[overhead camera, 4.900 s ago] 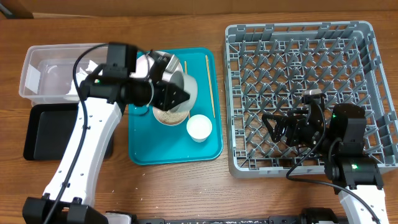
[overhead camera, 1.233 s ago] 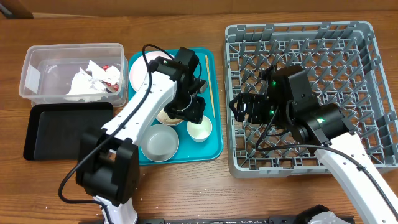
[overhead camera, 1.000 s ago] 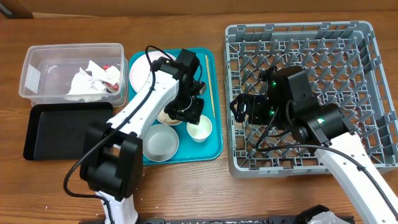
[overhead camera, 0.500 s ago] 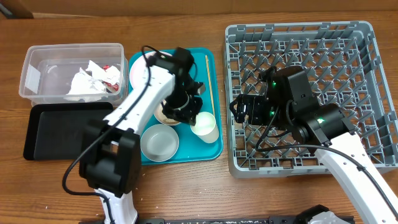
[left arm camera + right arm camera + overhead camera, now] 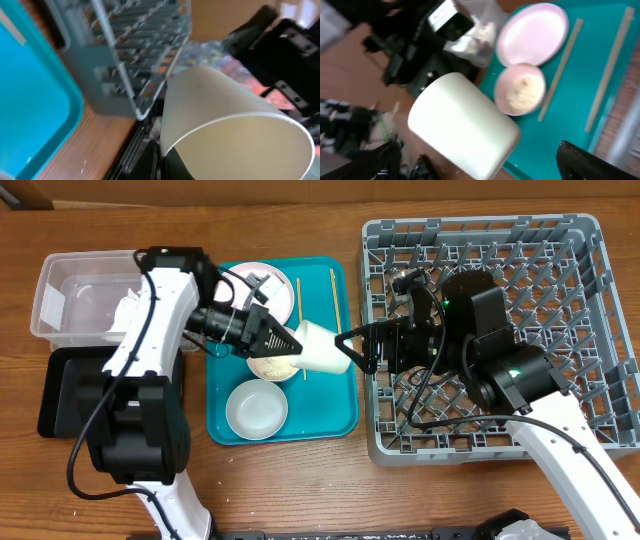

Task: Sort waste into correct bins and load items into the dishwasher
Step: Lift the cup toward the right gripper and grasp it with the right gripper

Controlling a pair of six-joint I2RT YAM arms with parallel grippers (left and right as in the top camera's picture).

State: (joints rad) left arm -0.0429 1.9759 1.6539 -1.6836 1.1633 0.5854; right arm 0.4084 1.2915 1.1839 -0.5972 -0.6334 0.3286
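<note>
My left gripper [image 5: 288, 340] is shut on the rim of the small white cup [image 5: 322, 348] and holds it tilted above the teal tray [image 5: 330, 415]. The cup fills the lower right of the left wrist view [image 5: 225, 115], with a jaw [image 5: 172, 165] at its rim. My right gripper [image 5: 352, 350] is open at the cup's base. In the right wrist view the cup [image 5: 462, 125] lies between its spread fingers [image 5: 479, 147]; I cannot tell whether they touch it. The plate [image 5: 262, 282], the rice bowl [image 5: 270, 367], the empty bowl [image 5: 256, 408] and two chopsticks [image 5: 333, 298] are on the tray.
The grey dish rack [image 5: 560, 240] stands at the right; its corner shows in the left wrist view [image 5: 135, 45]. The clear tub [image 5: 70, 290] holding crumpled paper [image 5: 128, 312] is at the far left, with the black tray [image 5: 60, 395] in front of it.
My left gripper has lifted the cup off the teal tray and tilted it. My right gripper has reached left past the rack's edge to the cup.
</note>
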